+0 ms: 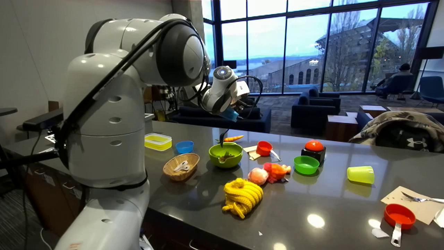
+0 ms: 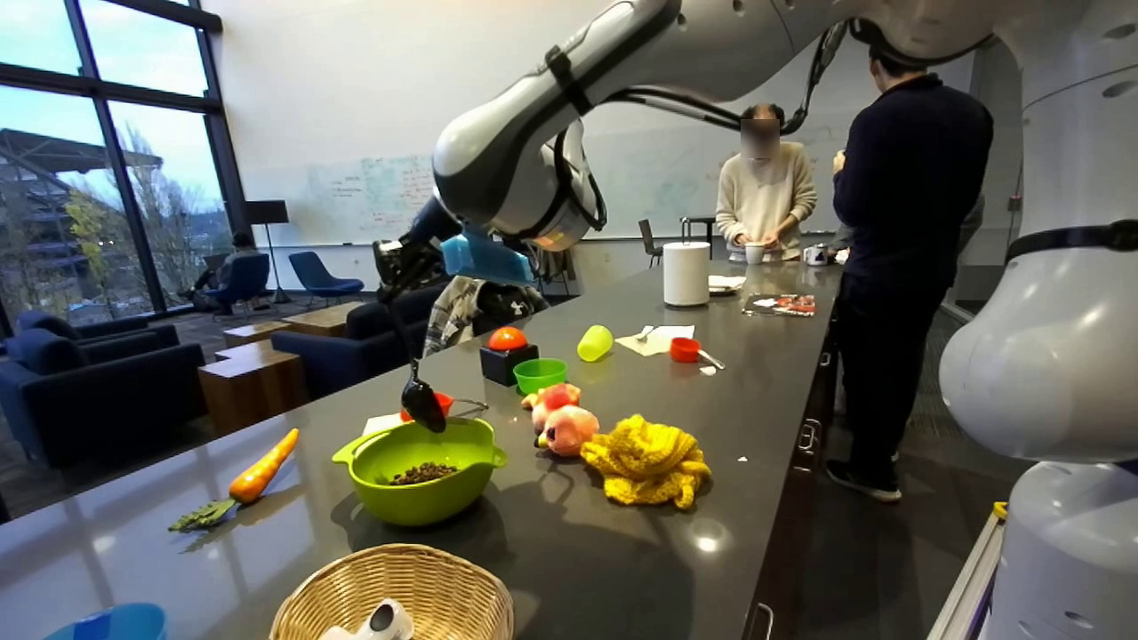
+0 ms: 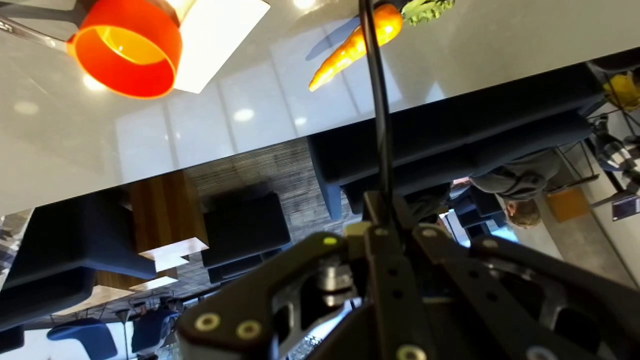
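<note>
gripper clamped firmly on the thin dark handle of a black spoon, which hangs well below it with the head lowest. what seems to count most is how that head lies to the green bowl: in both exterior views it overlaps the bowl's mouth, its tip close to the height of the rim, though whether it touches the rim cannot be told. the spoon's long axis runs steeply down from the gripper, tilted a little rather than plumb, and the bowl sits upright on the surface roughly beneath, more below the gripper than off to a side. small brown pieces lie low in the bowl, apart from the spoon. in the wrist view the handle runs out past the picture's edge, so the head does not show there. near the bowl, each apart from it, lie an orange carrot and a long-handled red cup, with a wicker basket close by on another side.
</note>
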`<state>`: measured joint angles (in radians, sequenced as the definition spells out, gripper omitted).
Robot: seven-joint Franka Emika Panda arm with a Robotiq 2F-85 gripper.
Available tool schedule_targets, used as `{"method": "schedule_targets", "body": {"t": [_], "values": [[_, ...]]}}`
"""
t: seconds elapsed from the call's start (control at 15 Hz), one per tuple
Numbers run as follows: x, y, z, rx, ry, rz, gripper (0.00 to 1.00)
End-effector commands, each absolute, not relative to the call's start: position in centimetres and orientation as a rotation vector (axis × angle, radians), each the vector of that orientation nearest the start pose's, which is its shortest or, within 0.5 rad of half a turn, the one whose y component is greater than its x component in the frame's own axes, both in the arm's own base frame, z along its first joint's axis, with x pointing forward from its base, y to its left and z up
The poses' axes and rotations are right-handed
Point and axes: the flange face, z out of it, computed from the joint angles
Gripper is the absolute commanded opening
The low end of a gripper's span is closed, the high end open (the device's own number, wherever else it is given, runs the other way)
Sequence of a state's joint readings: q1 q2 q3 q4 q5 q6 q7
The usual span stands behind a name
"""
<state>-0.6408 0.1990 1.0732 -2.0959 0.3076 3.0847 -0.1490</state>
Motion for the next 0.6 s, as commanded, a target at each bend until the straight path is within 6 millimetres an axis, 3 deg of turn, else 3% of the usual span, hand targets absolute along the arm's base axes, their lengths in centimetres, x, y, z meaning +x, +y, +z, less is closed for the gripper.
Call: {"method": "schedule_targets", "body": {"t": [0.0,0.2,0.53], "values": [[57.6,20.4,47.5,-2.491,-0.237,-1.082,0.04],[57.5,20.8,47.7,-2.491,-0.247,-1.085,0.01],[57.0,22.8,46.2,-2.504,-0.357,-1.052,0.01]]}}
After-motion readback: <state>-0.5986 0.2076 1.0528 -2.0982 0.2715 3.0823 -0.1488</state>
